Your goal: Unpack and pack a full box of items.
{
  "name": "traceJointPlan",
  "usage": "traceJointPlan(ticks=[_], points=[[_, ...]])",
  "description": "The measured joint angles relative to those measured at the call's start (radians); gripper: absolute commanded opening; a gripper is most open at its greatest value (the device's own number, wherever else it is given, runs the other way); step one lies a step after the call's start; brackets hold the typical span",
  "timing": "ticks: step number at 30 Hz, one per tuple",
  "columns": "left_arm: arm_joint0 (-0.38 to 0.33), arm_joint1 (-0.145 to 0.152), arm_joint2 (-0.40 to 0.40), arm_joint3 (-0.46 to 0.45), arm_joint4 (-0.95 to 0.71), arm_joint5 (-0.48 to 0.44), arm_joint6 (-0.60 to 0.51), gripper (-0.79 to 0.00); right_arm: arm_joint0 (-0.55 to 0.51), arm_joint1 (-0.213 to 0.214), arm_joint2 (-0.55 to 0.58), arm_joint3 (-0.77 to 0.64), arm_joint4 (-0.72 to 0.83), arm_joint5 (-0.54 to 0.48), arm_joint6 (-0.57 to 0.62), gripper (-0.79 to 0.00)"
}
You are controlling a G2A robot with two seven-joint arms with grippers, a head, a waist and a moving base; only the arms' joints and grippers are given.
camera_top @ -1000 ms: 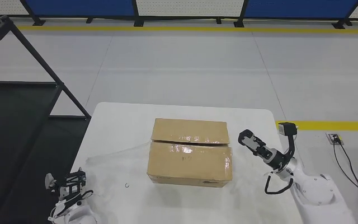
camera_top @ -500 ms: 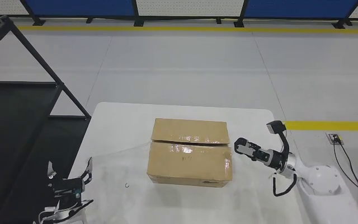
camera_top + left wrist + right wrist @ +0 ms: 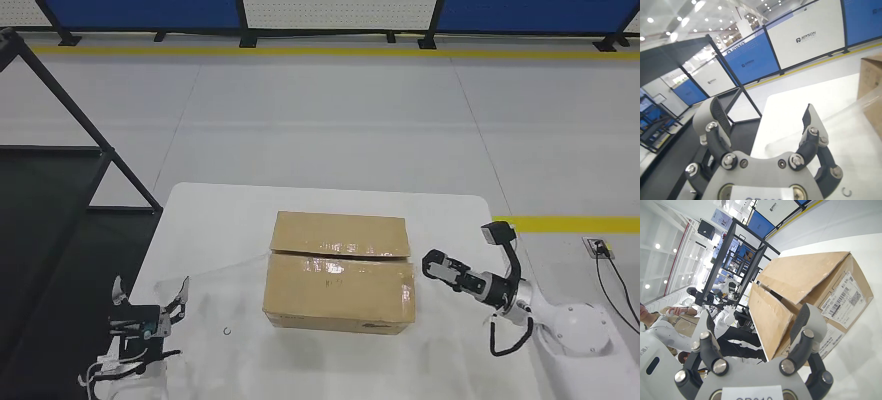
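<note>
- The box sits in the middle of the worktop. Its flaps are down, and its long axis runs side to side in front of the robot.
- The right gripper is just beside the box's right-hand short end, level with the seam where the two top flaps meet. Its fingers are spread and hold nothing.
- The box lies straight ahead of that gripper, end-on, so I judge any move on the flaps belongs to the right arm.
- The left gripper hangs over the worktop's near left corner, well apart from the box. It is also spread wide and empty.
- From above, the lid looks flat and glossy with tape along the seam, and a sliver of white worktop shows between the right gripper and the cardboard.
- The right wrist view shows more. At this end the flaps do not lie flush: one edge rides slightly proud and there is a dark slit at the seam. A printed label covers the end face.
- In that view the near flap's corner sits between the spread fingers. I cannot tell whether either finger touches the cardboard.
- The left wrist view catches just a corner of the box at its far side, which confirms the distance.
- It also picks out a small open ring lying on the worktop just beside the left gripper. From above that ring is a mere speck.
</note>
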Motion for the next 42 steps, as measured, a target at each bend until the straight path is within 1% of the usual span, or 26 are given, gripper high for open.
traceJointPlan(ticks=[4, 7, 13, 16, 20, 24, 30, 33, 37, 42], points=[[-0.014, 0.005, -0.021, -0.055, -0.083, -0.142, -0.123, 0.000, 0.020, 0.001, -0.022, 0.047, 0.026, 0.003, 0.030, 0.000], [-0.019, 0.010, -0.043, -0.080, -0.148, -0.236, -0.171, 0.000, 0.054, 0.000, -0.048, 0.092, 0.046, 0.005, 0.050, 0.000], [0.001, 0.018, -0.104, -0.105, -0.306, -0.409, -0.168, 0.000, 0.133, -0.006, -0.105, 0.177, 0.109, -0.006, 0.115, 0.000], [0.009, 0.020, -0.124, -0.106, -0.332, -0.424, -0.162, 0.000, 0.165, -0.009, -0.131, 0.204, 0.160, -0.026, 0.166, 0.000], [0.016, 0.020, -0.121, -0.103, -0.333, -0.421, -0.153, 0.000, 0.186, -0.009, -0.146, 0.209, 0.231, -0.047, 0.237, 0.000], [0.016, 0.021, -0.111, -0.106, -0.329, -0.421, -0.149, 0.000, 0.177, 0.001, -0.157, 0.151, 0.270, -0.023, 0.259, 0.000], [0.013, 0.024, -0.085, -0.123, -0.310, -0.465, -0.148, 0.000, 0.103, 0.039, -0.151, -0.025, 0.314, 0.016, 0.298, 0.000], [0.021, 0.027, -0.075, -0.132, -0.303, -0.520, -0.128, 0.000, 0.060, 0.064, -0.149, -0.101, 0.303, 0.025, 0.307, 0.000], [0.038, 0.037, -0.074, -0.138, -0.269, -0.640, -0.087, 0.000, 0.012, 0.100, -0.167, -0.179, 0.269, 0.021, 0.303, 0.000], [0.066, 0.051, -0.087, -0.135, -0.212, -0.796, -0.034, 0.000, -0.014, 0.142, -0.214, -0.202, 0.207, -0.009, 0.273, 0.000]])
